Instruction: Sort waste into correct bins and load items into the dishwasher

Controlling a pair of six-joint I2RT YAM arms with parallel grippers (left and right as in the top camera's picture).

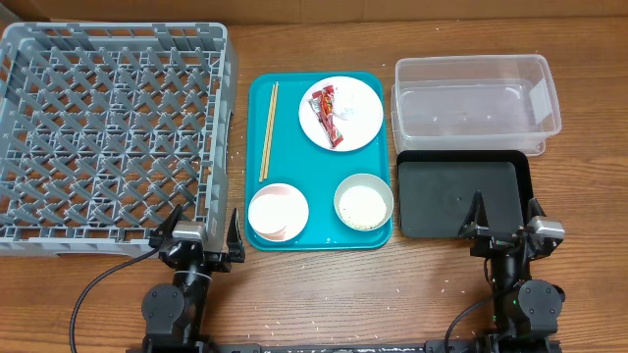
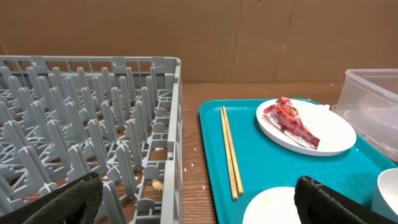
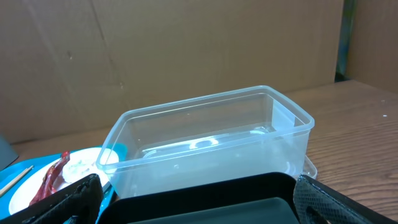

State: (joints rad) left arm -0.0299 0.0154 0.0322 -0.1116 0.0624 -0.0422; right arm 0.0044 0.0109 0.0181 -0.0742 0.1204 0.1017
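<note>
The red snack wrapper (image 1: 327,116) lies across a pale round plate (image 1: 363,118) at the 1 o'clock corner of the teal serving tray (image 1: 253,157); its print is too small to read. Wooden chopsticks (image 1: 268,118) lie along the tray's 10 o'clock edge. A small pinkish dish (image 1: 278,211) sits at 7 o'clock and a cream-white bowl (image 1: 337,203) at 5. The grey dish rack (image 1: 108,127) stands at the tray's 9 o'clock, the clear tub (image 1: 476,61) at 2 and the black tray (image 1: 442,191) at 4. The left fingers (image 1: 236,235) and right fingers (image 1: 477,216) are spread apart and empty, near the bench's (image 1: 324,294) 6 o'clock edge.
</note>
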